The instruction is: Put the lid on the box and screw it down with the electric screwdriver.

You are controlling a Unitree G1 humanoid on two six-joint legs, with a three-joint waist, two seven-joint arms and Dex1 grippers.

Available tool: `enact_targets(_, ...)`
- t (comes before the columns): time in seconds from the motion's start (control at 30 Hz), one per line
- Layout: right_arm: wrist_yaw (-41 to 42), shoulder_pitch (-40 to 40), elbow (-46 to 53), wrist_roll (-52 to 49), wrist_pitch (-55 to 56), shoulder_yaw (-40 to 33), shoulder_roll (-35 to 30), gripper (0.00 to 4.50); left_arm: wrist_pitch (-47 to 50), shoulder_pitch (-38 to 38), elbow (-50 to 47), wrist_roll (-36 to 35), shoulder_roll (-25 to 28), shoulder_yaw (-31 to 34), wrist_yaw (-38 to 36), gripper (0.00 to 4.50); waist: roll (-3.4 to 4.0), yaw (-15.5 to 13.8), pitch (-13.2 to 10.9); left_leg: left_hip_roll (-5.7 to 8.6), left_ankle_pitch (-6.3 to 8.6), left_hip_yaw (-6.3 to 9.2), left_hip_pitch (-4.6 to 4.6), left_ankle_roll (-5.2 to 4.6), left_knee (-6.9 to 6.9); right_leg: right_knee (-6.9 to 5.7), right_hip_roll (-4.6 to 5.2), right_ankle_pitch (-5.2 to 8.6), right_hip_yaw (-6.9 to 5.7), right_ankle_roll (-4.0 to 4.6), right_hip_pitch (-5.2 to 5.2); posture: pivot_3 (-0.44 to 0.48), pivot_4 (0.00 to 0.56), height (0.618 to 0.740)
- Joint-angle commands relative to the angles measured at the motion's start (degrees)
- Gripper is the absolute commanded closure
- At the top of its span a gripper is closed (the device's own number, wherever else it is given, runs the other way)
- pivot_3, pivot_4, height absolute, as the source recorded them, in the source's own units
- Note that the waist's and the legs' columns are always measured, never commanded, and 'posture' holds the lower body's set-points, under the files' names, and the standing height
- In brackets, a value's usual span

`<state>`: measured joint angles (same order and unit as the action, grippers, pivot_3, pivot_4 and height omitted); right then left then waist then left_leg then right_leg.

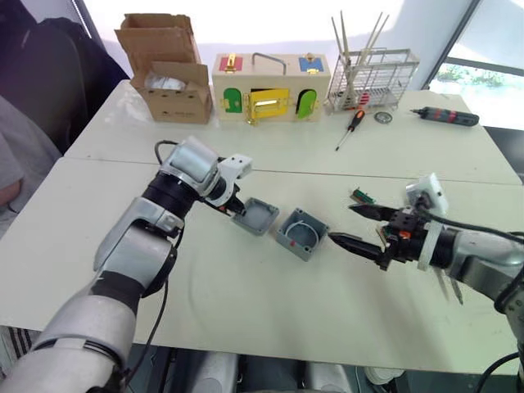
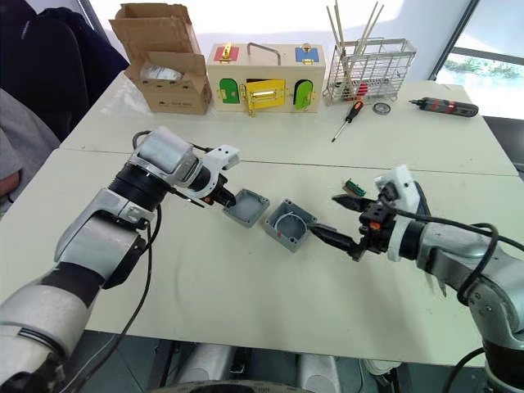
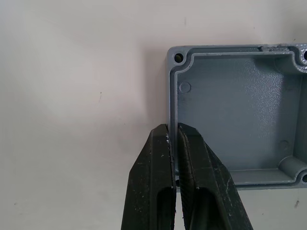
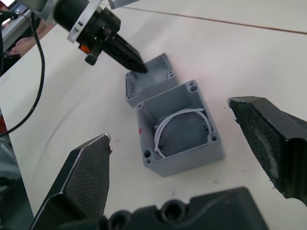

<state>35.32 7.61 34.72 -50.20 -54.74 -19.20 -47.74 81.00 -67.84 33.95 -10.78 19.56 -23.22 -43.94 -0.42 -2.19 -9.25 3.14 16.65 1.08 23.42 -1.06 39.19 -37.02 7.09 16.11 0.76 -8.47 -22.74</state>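
Observation:
The grey lid [image 1: 255, 215] lies inside-up on the white table, just left of the box [image 1: 301, 233]. The box stands open side up, with a white wire loop in its hollow [image 4: 180, 129]. My left gripper [image 3: 173, 128] is shut on the lid's near rim [image 3: 230, 110], one finger inside the wall and one outside. Just right of the box and a little above the table, my right gripper [image 1: 342, 223] is open, its fingers [image 4: 91, 167] spread wide and holding nothing. The electric screwdriver lies at the table's far right.
Along the table's far edge stand a cardboard carton [image 1: 168, 74], a wooden box with coloured doors [image 1: 270, 86] and a wire rack [image 1: 372, 78]. An orange-and-black hand screwdriver [image 1: 350, 129] lies nearby. A small green part [image 1: 363, 196] sits behind my right gripper.

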Motion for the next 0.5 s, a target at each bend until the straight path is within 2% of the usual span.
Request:
enact_targets(0.03, -4.78, 7.21, -2.24, -6.91, 0.11, -5.05, 3.01, 0.0, -14.95, 1.81, -3.61, -0.11, 1.75, 9.93, 4.28, 4.44, -0.1, 0.15, -0.06, -0.01, -0.04, 0.0, 0.02, 0.07, -0.01, 0.0, 0.02, 0.0, 0.0, 0.0, -0.06, 0.0, 0.15, 0.735)
enact_targets(0.13, -12.17, 14.51, -5.84, -9.84, 0.8, -3.27, 10.62, 0.0, -27.24, 3.26, -6.89, -3.57, 1.44, 21.99, 8.53, 4.44, -0.31, 0.6, -0.19, -0.11, -0.23, 0.04, 0.3, 0.4, -0.08, -0.08, 0.0, 0.0, -0.02, 0.0, -0.49, 0.0, 0.15, 0.735)
enact_targets(0.27, -17.1, 23.21, -11.31, -7.44, 2.47, 2.68, 19.52, 0.0, -36.7, 8.06, -15.89, -9.98, -0.5, 32.34, 8.78, 4.44, -0.25, 1.71, -0.15, -0.06, -0.33, 0.12, 1.13, 0.58, -0.11, -0.31, 0.04, -0.01, -0.06, 0.01, -1.41, 0.0, 0.15, 0.735)
enact_targets(0.5, -18.42, 34.11, -21.42, -1.63, 4.95, 9.12, 25.78, 0.0, -47.28, 15.6, -26.87, -7.94, -4.02, 30.85, 13.49, 4.44, -0.24, 1.96, -0.14, 0.11, -0.35, 0.08, 1.11, 0.56, 0.02, -0.36, 0.13, -0.02, -0.11, 0.01, -1.33, 0.0, 0.15, 0.735)
